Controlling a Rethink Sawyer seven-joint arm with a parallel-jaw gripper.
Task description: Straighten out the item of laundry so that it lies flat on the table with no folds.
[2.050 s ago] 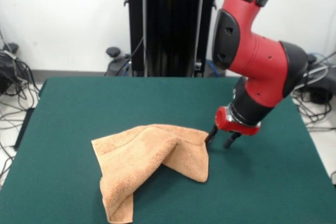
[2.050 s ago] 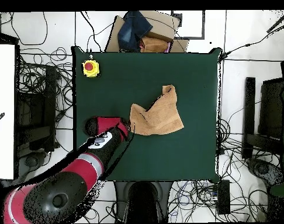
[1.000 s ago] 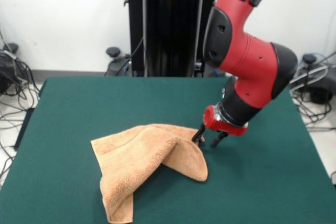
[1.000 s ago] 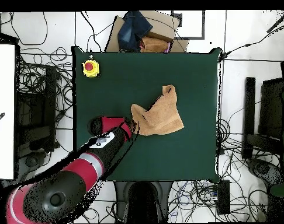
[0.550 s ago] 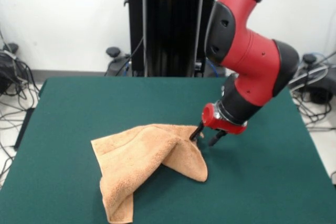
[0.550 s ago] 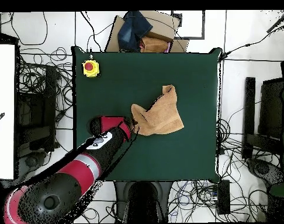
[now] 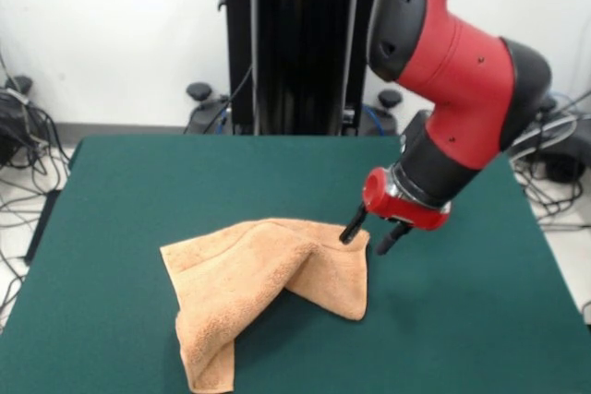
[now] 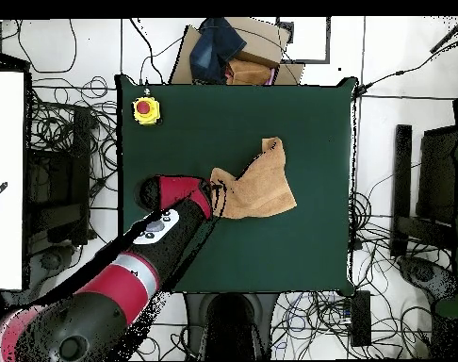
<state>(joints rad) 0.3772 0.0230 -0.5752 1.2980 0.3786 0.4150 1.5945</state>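
One desk [image 7: 480, 320], dark green, fills most of the front view and sits centre frame in the overhead view [image 8: 176, 123]. Red and black arm [image 7: 452, 62] enters from the upper right of the front view; in the overhead view it runs up from the lower left [image 8: 139, 273]. Peach-orange towel [image 7: 259, 292] lies lower centre in the front view, rumpled: a raised ridge through the middle, one flap trailing to the bottom edge, right part folded over. Overhead, the towel [image 8: 256, 189] is right of centre on the desk, irregular outline, one corner pointing up-frame. Gripper [image 7: 369, 232] is at the towel's upper right corner; fingers [image 7: 352, 227] spread apart, nothing between them, the one on the left in the front view right at the cloth edge. Yellow box with red button [image 8: 146, 110] sits at the desk's upper left corner in the overhead view, well apart from the towel.
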